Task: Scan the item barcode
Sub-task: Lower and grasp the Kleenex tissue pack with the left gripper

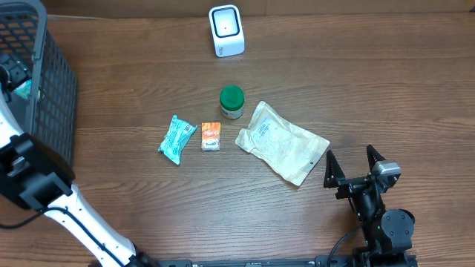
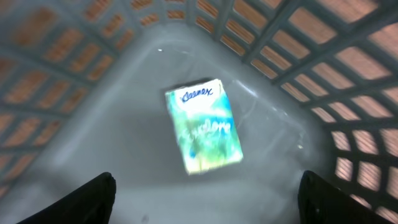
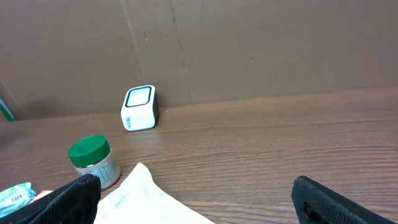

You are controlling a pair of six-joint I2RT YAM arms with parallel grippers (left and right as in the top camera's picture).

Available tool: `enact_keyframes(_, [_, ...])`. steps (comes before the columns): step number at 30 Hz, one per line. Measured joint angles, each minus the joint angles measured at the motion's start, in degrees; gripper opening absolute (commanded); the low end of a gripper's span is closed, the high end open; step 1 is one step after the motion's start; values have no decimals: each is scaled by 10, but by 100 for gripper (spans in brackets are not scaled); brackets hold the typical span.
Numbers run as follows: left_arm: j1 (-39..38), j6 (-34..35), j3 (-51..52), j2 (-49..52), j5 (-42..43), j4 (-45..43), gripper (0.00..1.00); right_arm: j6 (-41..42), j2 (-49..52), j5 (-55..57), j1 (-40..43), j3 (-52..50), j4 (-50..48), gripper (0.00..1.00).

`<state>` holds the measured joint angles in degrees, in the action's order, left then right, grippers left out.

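Grey lattice basket point(image 2: 106, 124) holds a teal-and-white Kleenex tissue pack point(image 2: 204, 126) beneath the open left hand point(image 2: 208, 196), which should rise straight, clear of the walls; right hand point(image 1: 350, 154) open.

Wooden table point(image 1: 386, 81): scanner point(image 1: 226, 30), jar point(image 1: 231, 102), packets point(image 1: 282, 141), basket point(image 1: 53, 96)

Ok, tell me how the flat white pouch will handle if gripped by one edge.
The white pouch looks thin and wrinkled, so it will probably sag rather than stay stiff. It lies flat on the table, so it should slide, not roll, if pushed.
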<state>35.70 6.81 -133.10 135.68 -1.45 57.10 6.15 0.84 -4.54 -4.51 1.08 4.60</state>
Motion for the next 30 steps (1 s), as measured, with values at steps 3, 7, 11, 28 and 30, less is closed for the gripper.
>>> enact_keyframes(3, [-1, -8, 0, 27, 3, -22, 79, 0, 0, 0, 0, 0, 0, 100])
enact_keyframes(7, [-1, -12, 0, 59, 4, -43, 81, 0, 0, 0, 0, 0, 0, 100])
enact_keyframes(11, [-1, -12, 0, 81, 4, -56, 79, 0, 0, 0, 0, 0, 0, 100])
enact_keyframes(28, [1, -14, 0, 109, 3, -54, 5, 0, 0, 0, 0, 0, 1, 100])
enact_keyframes(30, [1, -15, -2, 109, 3, -56, 4, 0, 0, 0, 0, 0, 0, 100])
